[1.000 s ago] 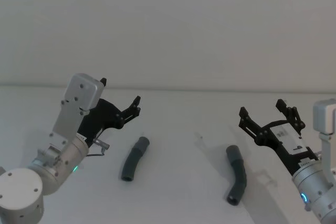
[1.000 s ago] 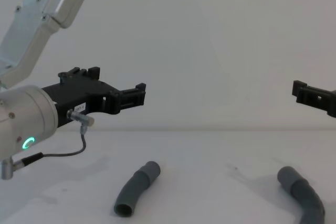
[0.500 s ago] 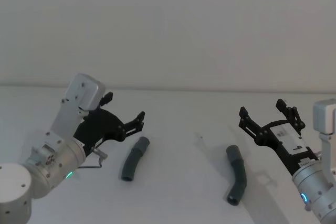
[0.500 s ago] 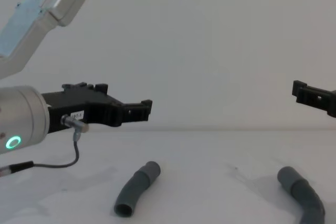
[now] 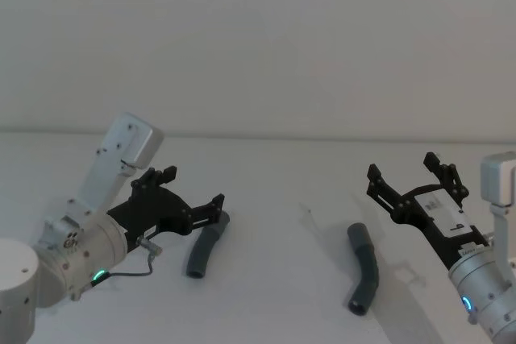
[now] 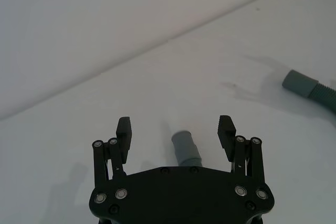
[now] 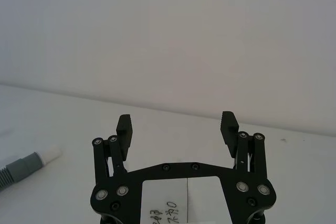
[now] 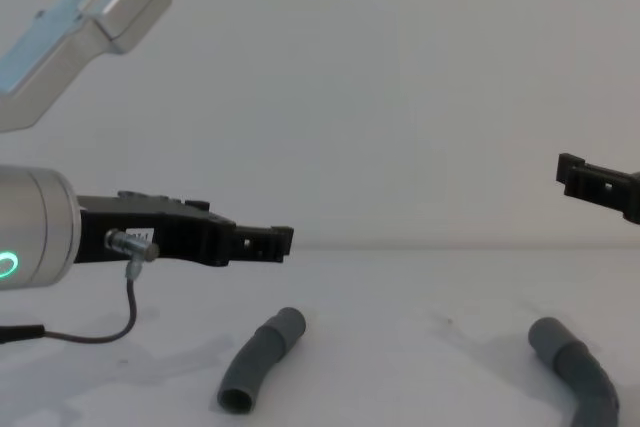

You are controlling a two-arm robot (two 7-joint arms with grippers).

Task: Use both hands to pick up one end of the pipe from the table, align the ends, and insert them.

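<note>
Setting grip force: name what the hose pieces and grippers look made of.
Left hose piece, right hose piece: matte dark grey, probably plastic or rubber; ribbed middles, smooth cuffs. Left gripper, open above the left piece's end, and right gripper, open beside the right piece: matte black, seemingly hard plastic.

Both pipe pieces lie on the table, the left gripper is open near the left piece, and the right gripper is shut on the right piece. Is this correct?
Not quite: the head view shows the right gripper open, apart from the right piece. Both pieces lie on the table; the left gripper is open near the left piece.
</note>
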